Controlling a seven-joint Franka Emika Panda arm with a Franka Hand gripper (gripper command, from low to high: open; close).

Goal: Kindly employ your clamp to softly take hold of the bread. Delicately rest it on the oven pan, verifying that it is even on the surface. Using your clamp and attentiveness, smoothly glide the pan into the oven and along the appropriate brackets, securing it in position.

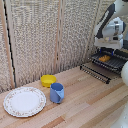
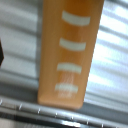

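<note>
The clamp (image 1: 108,48) hangs directly above the oven pan (image 1: 116,62); its fingers are spread. The bread (image 1: 104,58) (image 2: 69,52), orange-brown with pale stripes, lies flat on the pan's wire bars. The pan projects from the oven's front, beyond the blue mug (image 1: 56,92) and yellow bowl (image 1: 48,80).
</note>
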